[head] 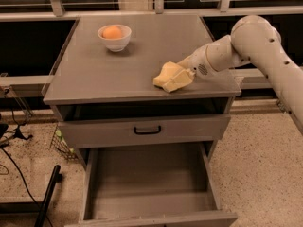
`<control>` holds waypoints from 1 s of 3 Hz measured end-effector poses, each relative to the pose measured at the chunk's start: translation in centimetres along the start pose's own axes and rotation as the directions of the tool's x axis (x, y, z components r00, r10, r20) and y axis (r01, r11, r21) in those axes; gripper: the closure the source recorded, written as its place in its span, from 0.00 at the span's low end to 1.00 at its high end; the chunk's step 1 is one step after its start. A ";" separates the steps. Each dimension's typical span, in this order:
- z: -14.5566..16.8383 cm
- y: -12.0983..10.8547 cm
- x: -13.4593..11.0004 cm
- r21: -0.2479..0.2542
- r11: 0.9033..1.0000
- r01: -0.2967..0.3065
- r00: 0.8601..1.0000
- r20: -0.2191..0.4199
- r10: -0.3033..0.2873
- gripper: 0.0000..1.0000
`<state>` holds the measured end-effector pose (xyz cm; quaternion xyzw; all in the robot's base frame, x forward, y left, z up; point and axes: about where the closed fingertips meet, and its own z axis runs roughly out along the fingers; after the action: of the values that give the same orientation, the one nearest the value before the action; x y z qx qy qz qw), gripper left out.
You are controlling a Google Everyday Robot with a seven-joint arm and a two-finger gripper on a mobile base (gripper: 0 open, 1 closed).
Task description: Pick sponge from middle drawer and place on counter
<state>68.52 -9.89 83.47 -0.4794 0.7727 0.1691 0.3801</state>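
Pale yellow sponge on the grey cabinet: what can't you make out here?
Camera view: whether the gripper, at the wavy pale yellow sponge on the flat grey counter, grips it; their colours merge.
Camera view: front of the open grey middle drawer, cut by the bottom edge.
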 end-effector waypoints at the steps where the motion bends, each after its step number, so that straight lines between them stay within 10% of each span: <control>1: 0.0 0.0 0.0 0.000 1.000 0.000 1.000 0.000 0.000 0.60; 3: 0.0 0.0 0.0 0.000 1.000 0.000 1.000 0.000 0.000 0.14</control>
<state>68.52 -9.88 83.46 -0.4794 0.7727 0.1692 0.3800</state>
